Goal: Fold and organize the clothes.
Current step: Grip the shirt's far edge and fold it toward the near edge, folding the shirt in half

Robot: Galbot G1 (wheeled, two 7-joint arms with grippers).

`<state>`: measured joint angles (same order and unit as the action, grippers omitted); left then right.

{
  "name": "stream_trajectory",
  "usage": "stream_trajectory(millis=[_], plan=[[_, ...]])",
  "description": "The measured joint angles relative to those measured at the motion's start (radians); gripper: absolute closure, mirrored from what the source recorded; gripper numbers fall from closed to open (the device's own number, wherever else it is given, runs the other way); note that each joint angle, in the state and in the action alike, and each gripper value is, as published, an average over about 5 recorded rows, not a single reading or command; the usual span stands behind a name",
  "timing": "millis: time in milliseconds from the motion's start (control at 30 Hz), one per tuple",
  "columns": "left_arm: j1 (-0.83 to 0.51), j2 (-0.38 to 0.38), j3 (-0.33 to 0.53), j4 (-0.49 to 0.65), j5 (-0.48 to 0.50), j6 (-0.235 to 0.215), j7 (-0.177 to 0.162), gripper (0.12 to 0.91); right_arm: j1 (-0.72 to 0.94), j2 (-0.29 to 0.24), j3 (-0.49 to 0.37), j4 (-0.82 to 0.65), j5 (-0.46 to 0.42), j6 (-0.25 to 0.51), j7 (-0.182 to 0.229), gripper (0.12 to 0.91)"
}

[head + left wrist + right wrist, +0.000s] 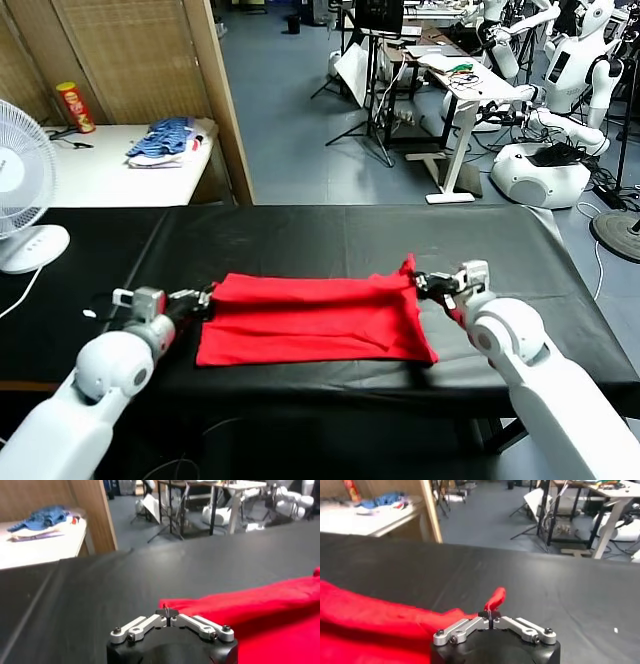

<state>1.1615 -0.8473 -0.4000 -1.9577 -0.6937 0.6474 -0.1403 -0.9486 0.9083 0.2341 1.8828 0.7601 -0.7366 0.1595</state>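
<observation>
Black tabletop point(330, 235) carries the red T-shirt point(310, 318), both tools, left tool point(203, 300) and right tool point(428, 283), clamped on its far corners; uneven pulling could bunch it.

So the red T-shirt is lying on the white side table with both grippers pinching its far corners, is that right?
Not quite: the red T-shirt lies on the black table, not the white one, as the head view shows. The left gripper and right gripper are indeed shut on its far corners.
</observation>
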Motion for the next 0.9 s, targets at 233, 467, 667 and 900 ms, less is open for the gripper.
stream_trajectory(millis=[233, 467, 667, 900], plan=[[0.058, -0.001, -0.006, -0.018, 0.038, 0.01, 0.001, 0.903, -0.034, -0.001, -0.002, -0.002, -0.021, 0.0, -0.001, 0.903], [0.095, -0.011, -0.006, -0.034, 0.065, 0.036, 0.006, 0.903, -0.066, -0.005, 0.015, 0.025, -0.015, 0.0, -0.006, 0.847], [0.105, -0.021, -0.016, -0.065, 0.071, 0.062, 0.006, 0.865, -0.094, -0.004, 0.057, 0.076, 0.008, 0.0, -0.004, 0.538], [0.067, -0.05, -0.043, -0.065, 0.036, 0.038, 0.009, 0.513, -0.063, 0.058, 0.101, 0.049, -0.056, 0.0, 0.026, 0.243]])
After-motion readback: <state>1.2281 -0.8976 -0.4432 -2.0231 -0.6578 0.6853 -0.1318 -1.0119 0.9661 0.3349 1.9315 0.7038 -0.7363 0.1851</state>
